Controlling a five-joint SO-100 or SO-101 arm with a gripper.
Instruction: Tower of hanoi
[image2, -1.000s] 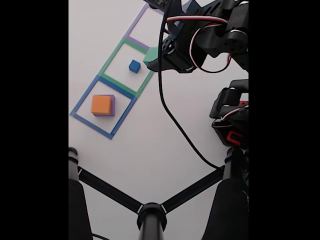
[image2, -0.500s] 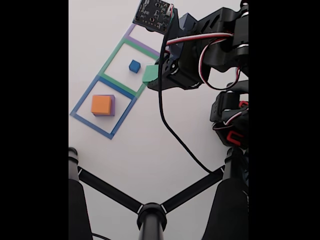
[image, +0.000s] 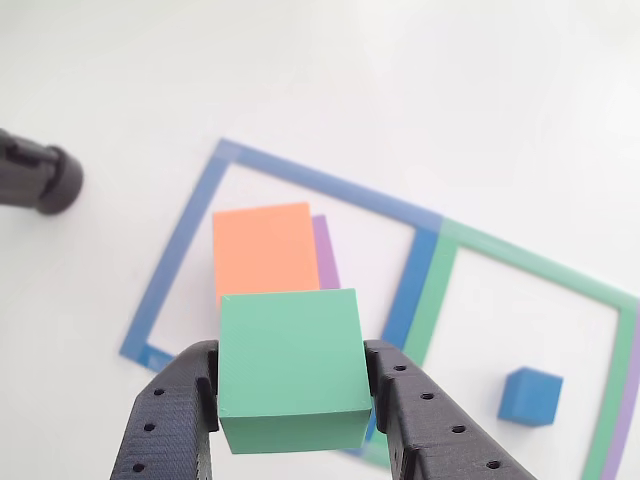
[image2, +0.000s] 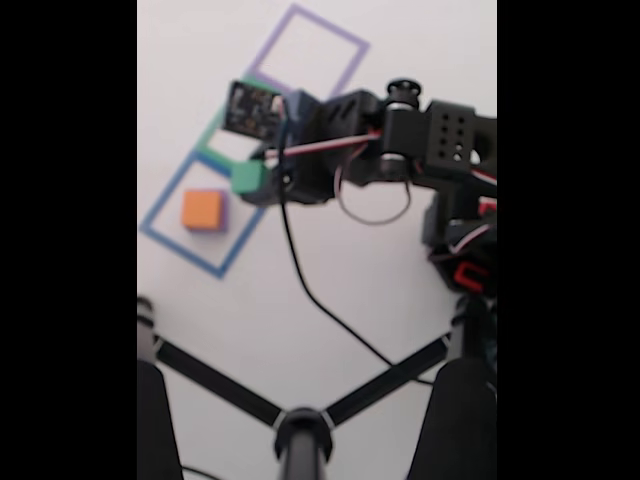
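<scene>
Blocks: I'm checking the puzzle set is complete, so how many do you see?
4. Green block held in the end effector; orange block atop the purple block in the blue taped square; blue cube in the green taped square.

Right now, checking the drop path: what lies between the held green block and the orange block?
Nothing: in the other view the green block in the gripper overlaps the orange block, nothing intervening.

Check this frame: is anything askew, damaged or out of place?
Nothing stands out. The gripper holds the green block squarely; the orange block sits on the purple block in the blue outline; the blue cube rests in the green outline.
</scene>
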